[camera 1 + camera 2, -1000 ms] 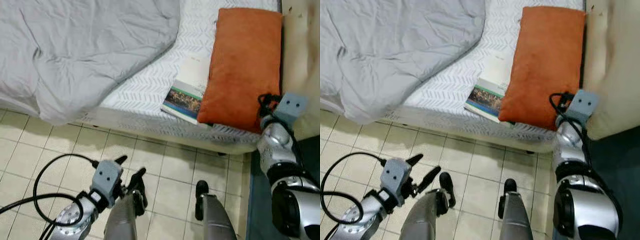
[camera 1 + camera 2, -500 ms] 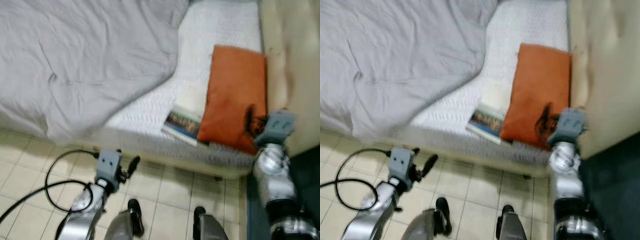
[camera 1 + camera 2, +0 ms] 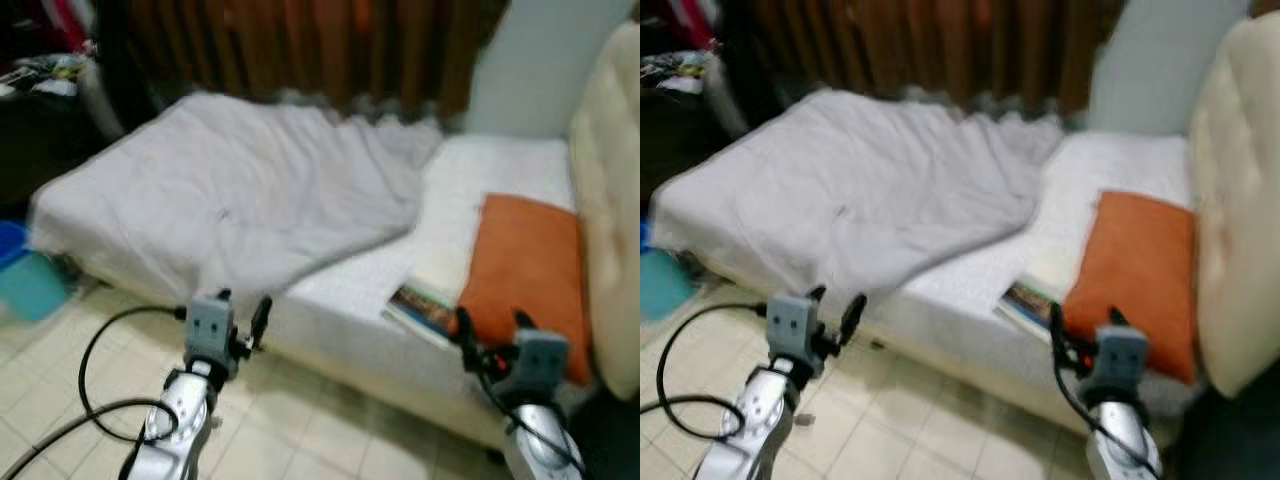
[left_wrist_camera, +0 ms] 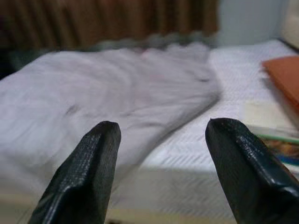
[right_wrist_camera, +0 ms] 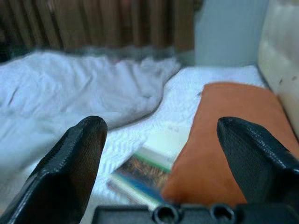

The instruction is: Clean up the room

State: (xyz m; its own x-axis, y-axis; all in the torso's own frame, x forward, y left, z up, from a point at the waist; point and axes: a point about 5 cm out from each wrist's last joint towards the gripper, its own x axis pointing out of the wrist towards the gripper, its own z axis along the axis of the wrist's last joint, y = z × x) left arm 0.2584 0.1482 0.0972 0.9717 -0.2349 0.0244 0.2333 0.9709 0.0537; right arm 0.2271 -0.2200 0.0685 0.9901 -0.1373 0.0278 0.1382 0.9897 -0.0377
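Both grippers are raised in front of the robot and face the bed [image 3: 470, 210]. Left gripper [image 4: 161, 172] hangs over the tiled floor [image 3: 310, 440] just short of the bed's near edge; in its wrist view the two black fingers [image 4: 84, 177] stand wide apart with nothing between them. Right gripper [image 5: 166, 163] is up near the bed's corner by the headboard; its fingers [image 5: 70, 163] are likewise spread wide and hold nothing.

On the bed lies a rumpled grey blanket [image 3: 230, 200], covering most of the mattress on the robot's left and leaving a strip of white patterned sheet [image 3: 1120, 165] bare on the right. An orange pillow [image 3: 525, 270] lies on that strip beside the cream padded headboard [image 3: 1235, 190]. A book [image 3: 425, 305] with a colourful cover lies at the bed's edge, touching the pillow on its left side, partly tucked under it. The upper part of its cover is pale; any print on it is too blurred to read.

A black cable [image 3: 100, 350] loops from the left arm over the floor. Brown curtains [image 3: 940, 50] hang behind the bed, next to a pale wall [image 3: 540, 60]. At the far left, beside the bed, sits something blue and teal [image 3: 25, 280] on the floor; it may be a container, but the blur hides its shape and anything inside. Cluttered things [image 3: 40, 70] show dimly in the dark upper left corner.
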